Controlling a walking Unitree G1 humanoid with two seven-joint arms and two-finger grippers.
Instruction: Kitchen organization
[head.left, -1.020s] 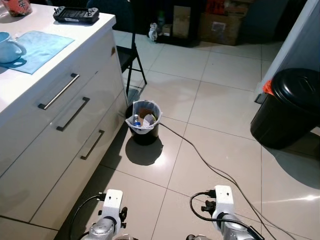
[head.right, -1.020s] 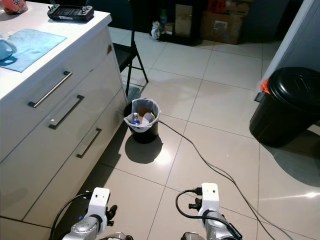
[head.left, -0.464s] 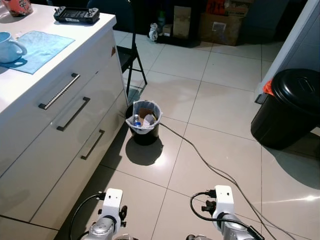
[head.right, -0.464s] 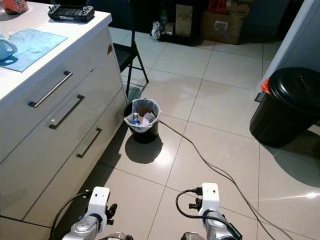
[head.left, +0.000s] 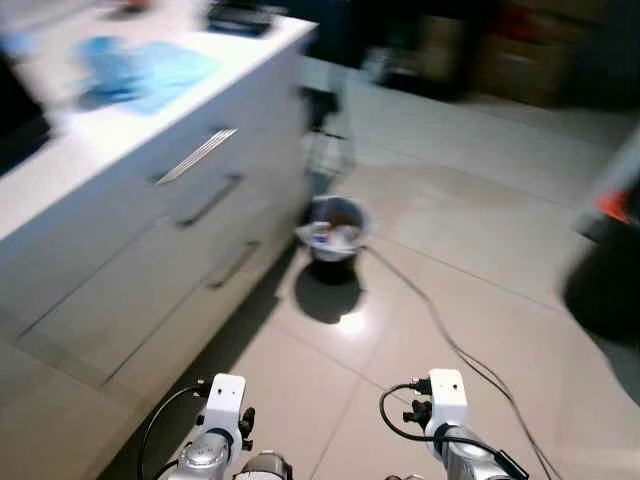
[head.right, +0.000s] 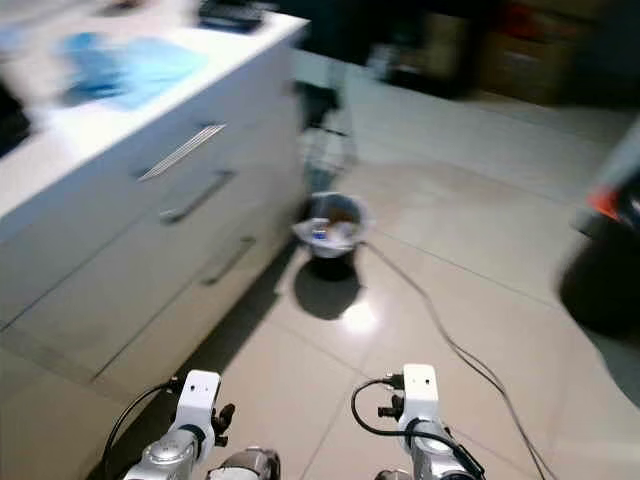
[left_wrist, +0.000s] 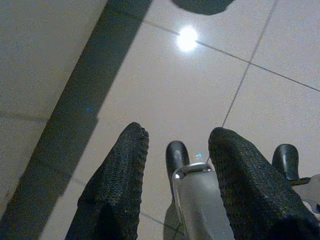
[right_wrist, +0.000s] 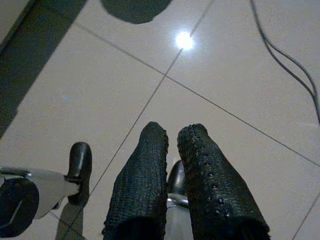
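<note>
1. Head views blurred — robot prob. mid-walk or turning; no kitchen item in either gripper.
2. Left gripper (left_wrist: 175, 165) hanging low over floor tiles (left_wrist: 210, 75), fingers spread wide, nothing between them — just robot's own foot below.
3. Right gripper (right_wrist: 172, 145) also low over floor, fingers nearly together, narrow gap, nothing held.
4. Things to organise seem to sit on white worktop (head.left: 90, 130) to robot's left: blue cloth (head.left: 150, 70), dark gadget (head.left: 240, 15) at far end — too blurred for more detail.
5. Small bin (head.left: 335, 225) w/ rubbish on floor beside drawers (head.left: 200, 195), cable (head.left: 450, 340) trailing past it; big dark bin (head.left: 605, 290) well apart on right.
6. Progress: looks early, nothing visibly sorted; approach to worktop, grasping and putting away all left.
</note>
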